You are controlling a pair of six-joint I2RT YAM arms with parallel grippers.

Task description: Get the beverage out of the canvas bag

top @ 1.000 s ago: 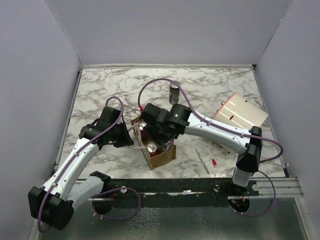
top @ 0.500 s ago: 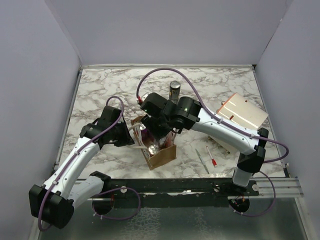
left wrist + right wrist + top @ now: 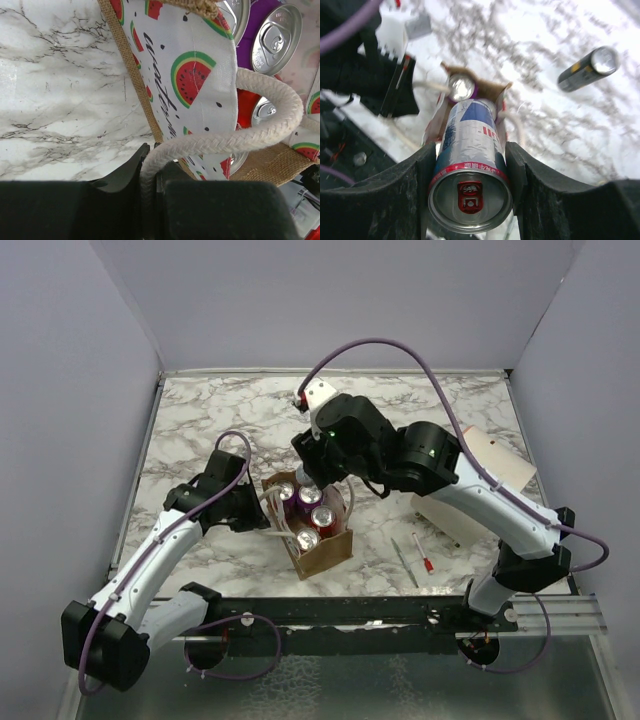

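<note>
Clasping a blue-silver can [image 3: 468, 131], right gripper [image 3: 470, 151] hangs over the canvas bag [image 3: 326, 551] of purple cans [image 3: 322, 517]; left gripper [image 3: 149, 167] pinches its rope handle [image 3: 272, 131].

The rope handle [image 3: 215, 146] of the canvas bag [image 3: 185, 85] partly hides a red can [image 3: 249, 105].

Marbled desk [image 3: 200, 420] carrying a red-lined cream cylinder [image 3: 508, 460] at right and, nearer the front, 2 items side by side: grey pen [image 3: 404, 561], red-and-white pen [image 3: 423, 553].
</note>
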